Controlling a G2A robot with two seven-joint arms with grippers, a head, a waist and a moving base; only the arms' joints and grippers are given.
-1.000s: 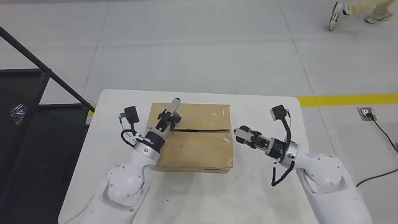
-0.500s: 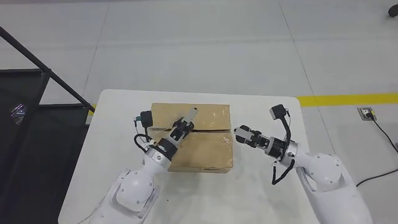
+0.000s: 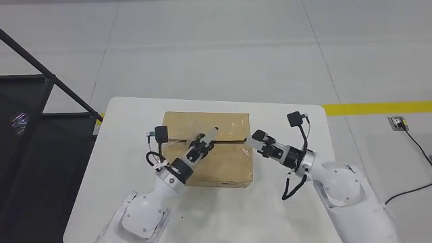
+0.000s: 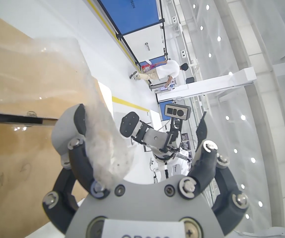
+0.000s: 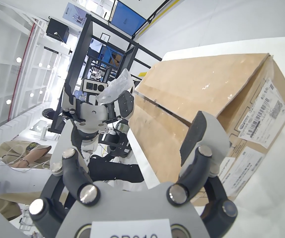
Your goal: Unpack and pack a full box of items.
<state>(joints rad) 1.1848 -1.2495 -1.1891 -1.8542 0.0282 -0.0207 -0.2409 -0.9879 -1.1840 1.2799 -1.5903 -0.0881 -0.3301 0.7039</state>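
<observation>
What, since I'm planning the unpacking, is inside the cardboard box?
Nothing inside shows: the cardboard box is closed, with only a dark seam across its top. Clear tape lifts off that top, clinging to one finger of the open left gripper.

1. The top camera sits above the arms and looks steeply down, from some distance, at the whole table point(image 3: 128, 162), the box point(image 3: 216, 165) and a wide part of the floor behind
2. The left wrist camera sits close behind the left gripper point(image 4: 140, 122) and looks low across the box top, tilted up to the ceiling
3. The right wrist camera sits close behind the right gripper point(image 5: 135, 120) and faces the labelled end of the box
4. All three views share the box top; each wrist view shows the opposite gripper farther off
</observation>
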